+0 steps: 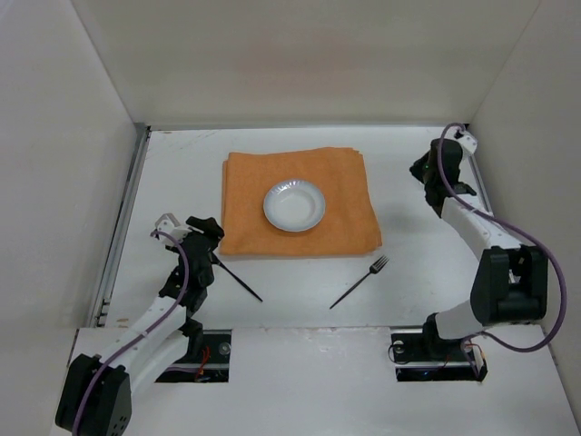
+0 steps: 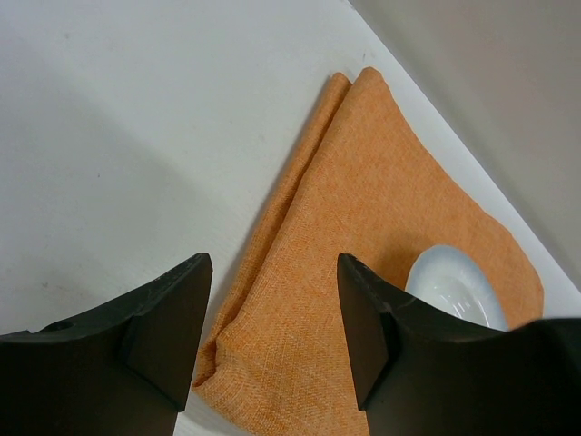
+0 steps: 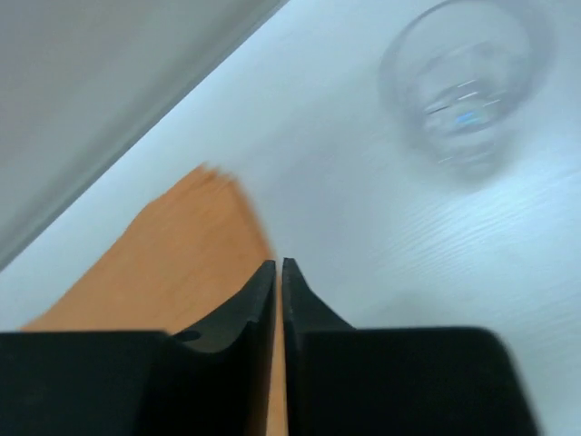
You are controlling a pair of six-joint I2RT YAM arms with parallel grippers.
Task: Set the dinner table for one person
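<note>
- Overhead view: white worktop spans the frame and carries orange placemat, bowl, fork.
- Left wrist view: left claw wide, empty.
- Right wrist view alone: right claw pressed closed; blurred glass beyond.

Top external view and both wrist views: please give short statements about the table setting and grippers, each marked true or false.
1. The white bowl sits on the orange placemat. True.
2. The fork lies on the placemat. False: it lies on the bare table, off the placemat.
3. The right gripper is shut and empty. True.
4. The left gripper grips the bowl. False: its jaws stand open, holding nothing.
5. The glass stands on the placemat. False: it stands on bare table beside it.
</note>
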